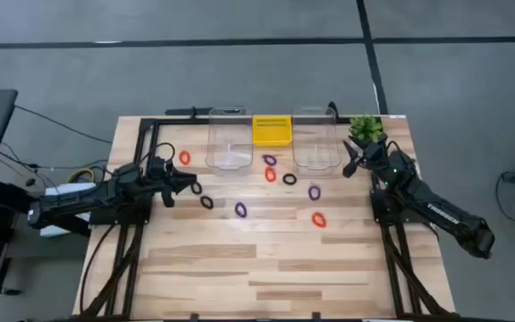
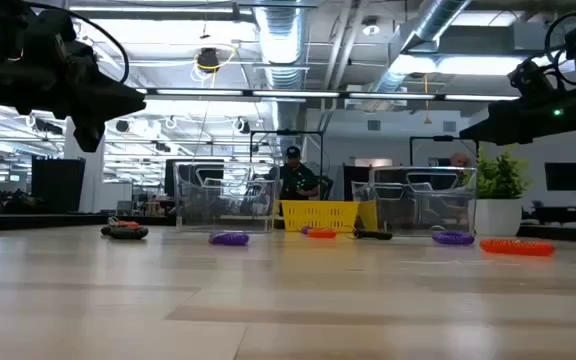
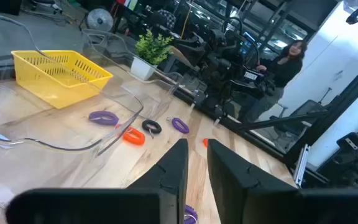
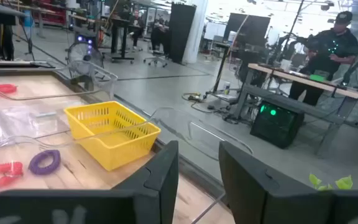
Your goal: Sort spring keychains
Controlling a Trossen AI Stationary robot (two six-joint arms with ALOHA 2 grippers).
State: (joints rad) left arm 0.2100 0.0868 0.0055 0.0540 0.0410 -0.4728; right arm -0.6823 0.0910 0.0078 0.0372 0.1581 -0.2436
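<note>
Several spring keychains lie flat on the wooden table: an orange one, two black, purple, a cluster of purple, orange and black, then purple and orange. My left gripper hovers over the table's left part, just left of the two black rings, fingers narrowly open and holding nothing. My right gripper hangs open near the right clear bin, also holding nothing. In the low view both arms are raised above the table.
Two clear plastic bins stand at the far edge with a yellow basket between them. A small potted plant sits at the far right corner. Bare wood fills the near half. People show in the room behind.
</note>
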